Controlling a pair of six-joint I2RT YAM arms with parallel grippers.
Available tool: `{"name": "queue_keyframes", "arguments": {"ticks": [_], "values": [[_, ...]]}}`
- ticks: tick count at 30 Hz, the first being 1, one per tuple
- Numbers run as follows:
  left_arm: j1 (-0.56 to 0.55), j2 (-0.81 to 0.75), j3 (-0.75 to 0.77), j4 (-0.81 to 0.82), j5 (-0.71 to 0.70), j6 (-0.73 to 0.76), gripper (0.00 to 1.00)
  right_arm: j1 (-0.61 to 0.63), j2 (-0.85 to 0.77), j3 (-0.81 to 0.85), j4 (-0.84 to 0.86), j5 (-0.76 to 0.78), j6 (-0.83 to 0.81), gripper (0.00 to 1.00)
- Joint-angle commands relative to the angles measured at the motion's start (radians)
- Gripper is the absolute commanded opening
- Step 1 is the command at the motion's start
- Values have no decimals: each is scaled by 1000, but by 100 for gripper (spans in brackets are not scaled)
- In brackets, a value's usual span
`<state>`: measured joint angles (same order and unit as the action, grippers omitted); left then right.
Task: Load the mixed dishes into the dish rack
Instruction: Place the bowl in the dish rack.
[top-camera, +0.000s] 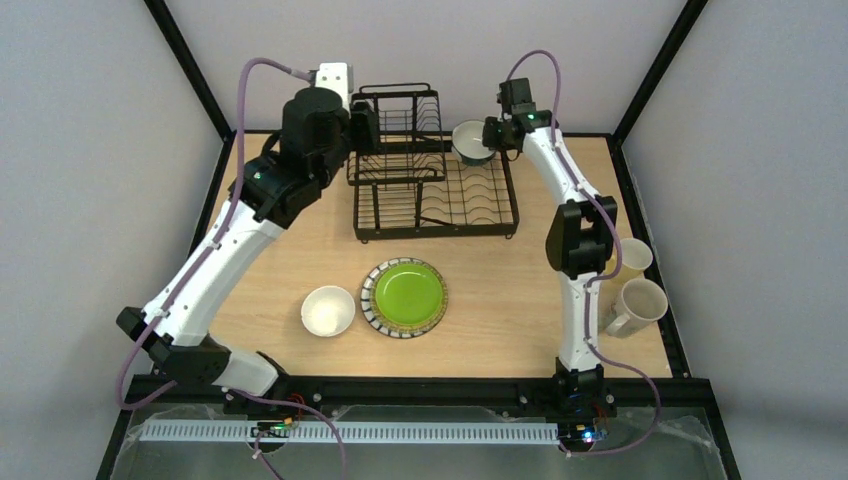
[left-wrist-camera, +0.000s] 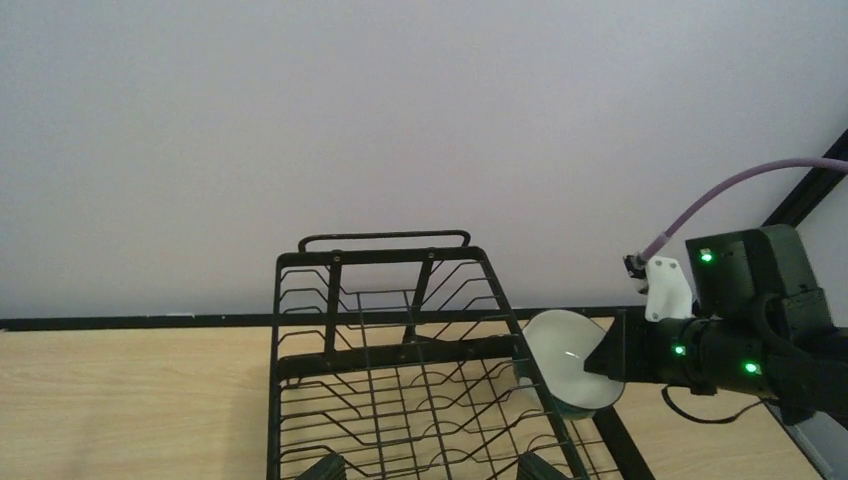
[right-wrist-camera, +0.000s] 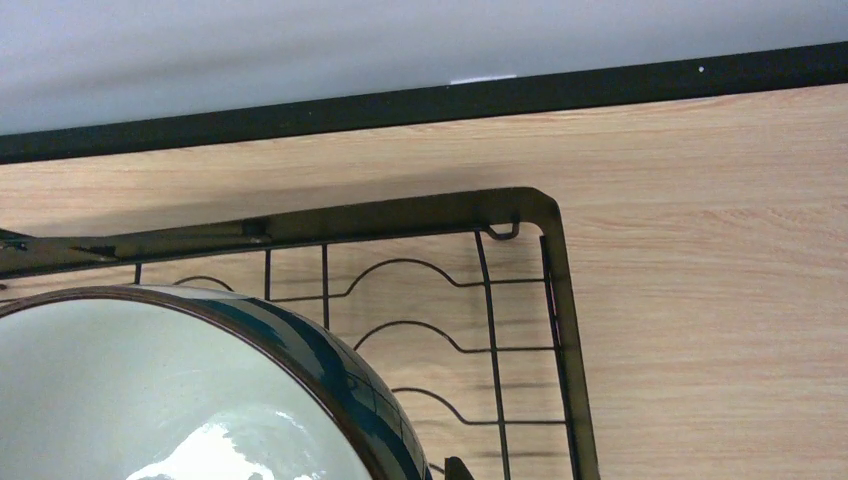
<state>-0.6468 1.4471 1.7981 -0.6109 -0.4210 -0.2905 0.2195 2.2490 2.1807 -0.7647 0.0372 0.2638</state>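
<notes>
A: Our right claw (top-camera: 488, 136) is pinching the rim of the blue-outside bowl (top-camera: 470, 142). The bowl is tilted at the far right corner of the dish rack (top-camera: 440, 232), over its flat slotted tray (top-camera: 470, 195).

B: That corner worries us. If we let go there, the bowl may roll over the rack's right rim onto the counter (top-camera: 300, 250).

A: From the wrist view we cannot tell whether the bowl touches the wires or hangs just above them. Dropped from above, it could bounce out.

B: Our left claw (left-wrist-camera: 432, 468) is spread wide and empty at the rack's left side, by the raised basket tier (top-camera: 400, 125). If we swing it right, we risk knocking the bowl.

A: The green plate (top-camera: 404, 295) and white bowl (top-camera: 328, 310) lie on the rack's near side, not yet loaded.
</notes>
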Motion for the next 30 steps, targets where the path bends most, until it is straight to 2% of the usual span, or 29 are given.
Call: {"name": "queue_keyframes", "arguments": {"ticks": [1,30], "values": [[14,-32,-35,31,82,-27,99,-12,29,88,-6,-28,30,0],[14,-120,-164,10,80,-25,99,-49,190,99,55,-4,45,0]]}}
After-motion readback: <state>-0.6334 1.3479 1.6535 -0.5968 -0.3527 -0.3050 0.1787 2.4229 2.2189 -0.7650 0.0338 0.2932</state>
